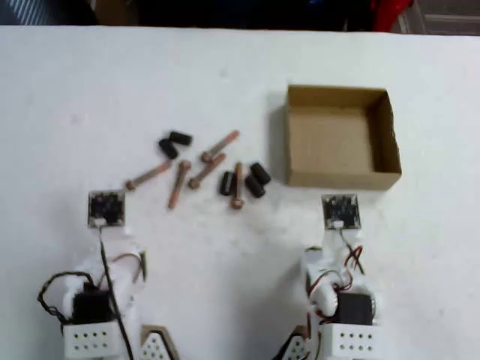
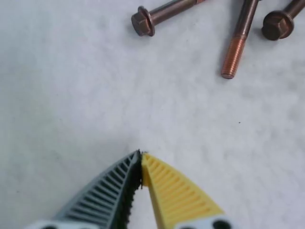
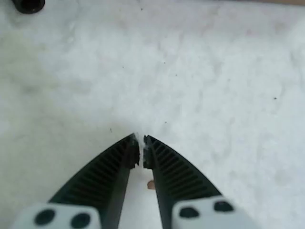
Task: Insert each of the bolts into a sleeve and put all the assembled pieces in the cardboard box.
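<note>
Left claw (image 2: 141, 155) and right claw (image 3: 140, 140) are pinched shut, empty. Nearest bolt (image 2: 167, 12) is found ahead and to the right of the left claw, threaded end first, shaft angled away; box (image 1: 341, 179) is set beyond the right claw.

My left hand (image 2: 141, 155) is moulded plastic, matt, its inner faces cut with fine ridges; one finger is grey, the other yellow. My right hand (image 3: 140, 140) is the same ribbed matt plastic in black, set on smooth white plastic mounts. The bolts (image 2: 143, 21) are coppery metal with a dull sheen, smooth along the shank, darker at the flanged hex head, brighter and rougher at the threaded end. Beside the cardboard box (image 1: 341, 178), the sleeves (image 1: 180, 138) look black and matt; I cannot tell their material. The box itself is plain brown paperboard, unglossed. The tabletop (image 2: 71, 105) is white, matt, faintly mottled and grainy.
</note>
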`<action>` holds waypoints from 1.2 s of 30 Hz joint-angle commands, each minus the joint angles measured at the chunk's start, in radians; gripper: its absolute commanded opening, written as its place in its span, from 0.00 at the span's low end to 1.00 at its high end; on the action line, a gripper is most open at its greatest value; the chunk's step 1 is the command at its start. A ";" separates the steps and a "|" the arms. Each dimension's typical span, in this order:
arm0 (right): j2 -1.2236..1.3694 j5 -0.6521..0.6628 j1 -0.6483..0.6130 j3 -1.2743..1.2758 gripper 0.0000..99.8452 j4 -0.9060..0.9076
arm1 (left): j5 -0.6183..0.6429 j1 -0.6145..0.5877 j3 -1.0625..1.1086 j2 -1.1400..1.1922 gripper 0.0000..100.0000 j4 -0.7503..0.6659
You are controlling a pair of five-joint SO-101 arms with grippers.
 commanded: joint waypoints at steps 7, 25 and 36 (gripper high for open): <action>-0.008 -0.012 -0.008 0.009 0.02 0.007 | 0.012 -0.010 -0.002 -0.008 0.02 -0.003; -0.008 -0.015 -0.008 0.009 0.02 -0.047 | 0.012 -0.010 -0.002 -0.008 0.02 -0.003; -0.002 -0.014 -0.008 0.009 0.02 -0.012 | 0.012 -0.010 -0.002 -0.008 0.02 -0.003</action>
